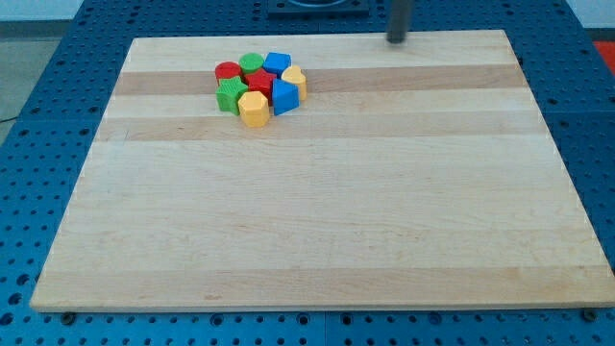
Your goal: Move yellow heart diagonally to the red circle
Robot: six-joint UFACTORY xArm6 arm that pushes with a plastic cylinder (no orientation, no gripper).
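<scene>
The blocks sit in one tight cluster at the board's upper left. A red rounded block (228,70) is at the cluster's top left, and I take it for the red circle. One yellow block (295,80) is at the cluster's right edge, and a second yellow block (254,109) is at its bottom. The one at the right edge is the heart. My tip (397,41) is at the board's top edge, well to the right of the cluster and touching no block.
The cluster also holds a green block (252,64), a blue block (278,63), a red block (260,83), a green block (231,95) and a blue block (284,96). The wooden board (317,221) lies on a blue perforated table.
</scene>
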